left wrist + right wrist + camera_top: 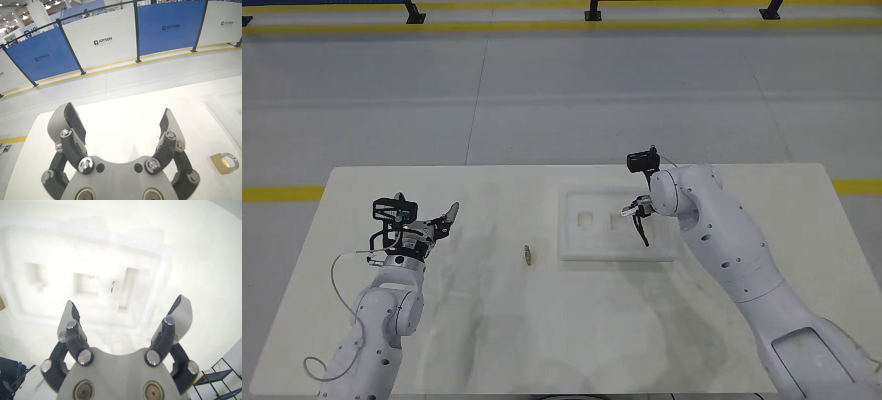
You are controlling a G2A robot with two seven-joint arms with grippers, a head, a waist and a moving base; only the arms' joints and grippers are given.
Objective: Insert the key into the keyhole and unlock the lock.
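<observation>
A small brass padlock (528, 254) with a steel shackle lies on the white table (492, 330), between the two arms. In the left wrist view the padlock (224, 163) sits off to one side of my left gripper (121, 121), apart from it. That left gripper (438, 224) is open and empty over the table's left part. My right gripper (636, 222) hangs open above the white foam tray (572, 250). Below the right gripper (124, 308) a thin metal key (112, 287) stands on edge between two tray pockets, with a small wire ring (91, 276) in the square pocket beside it.
The foam tray (162, 256) has three recessed pockets and a raised rim. A thin cable (334, 285) loops beside the left arm near the table's left edge. Bare tabletop lies in front of the padlock and tray.
</observation>
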